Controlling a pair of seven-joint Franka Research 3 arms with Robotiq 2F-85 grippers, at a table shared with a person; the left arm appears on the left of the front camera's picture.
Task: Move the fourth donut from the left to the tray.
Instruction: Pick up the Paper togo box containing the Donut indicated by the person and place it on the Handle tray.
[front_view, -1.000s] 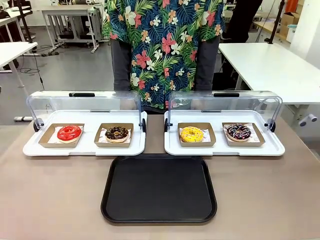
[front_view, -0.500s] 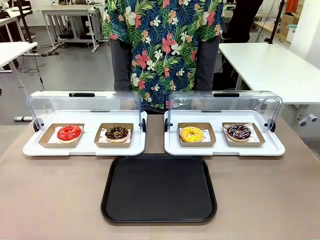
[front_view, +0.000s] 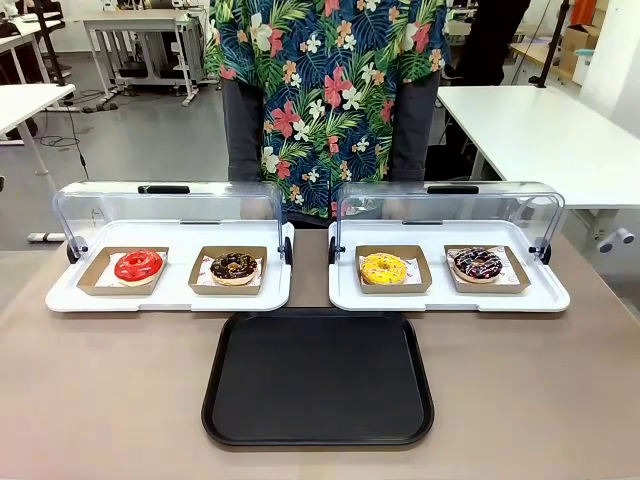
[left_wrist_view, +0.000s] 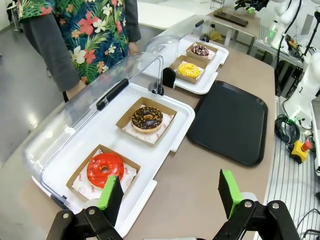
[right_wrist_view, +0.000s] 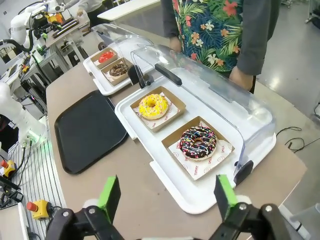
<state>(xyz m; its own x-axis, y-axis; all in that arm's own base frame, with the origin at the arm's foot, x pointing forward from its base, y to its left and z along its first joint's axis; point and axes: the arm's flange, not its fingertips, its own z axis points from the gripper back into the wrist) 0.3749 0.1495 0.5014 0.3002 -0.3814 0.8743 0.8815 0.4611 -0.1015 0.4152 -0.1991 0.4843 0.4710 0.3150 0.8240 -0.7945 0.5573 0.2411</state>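
Observation:
The fourth donut (front_view: 477, 263), dark chocolate with pink and white stripes, lies in its brown cardboard holder at the right end of the right white display tray (front_view: 450, 297). It is also seen as the donut (right_wrist_view: 198, 142) below my right gripper and, small and far off, as the donut (left_wrist_view: 200, 50) in the left wrist view. The black tray (front_view: 318, 378) sits bare in the middle, near the table's front; the tray (left_wrist_view: 228, 121) and the tray (right_wrist_view: 89, 130) appear in both wrist views. My left gripper (left_wrist_view: 170, 195) and right gripper (right_wrist_view: 166, 195) hang open above the table, holding nothing.
A yellow donut (front_view: 384, 268) shares the right display tray. A red donut (front_view: 138, 265) and a crumb-topped chocolate donut (front_view: 234, 266) sit on the left display tray (front_view: 170, 295). Both clear lids (front_view: 450, 210) stand raised at the back. A person in a floral shirt (front_view: 325, 95) stands behind.

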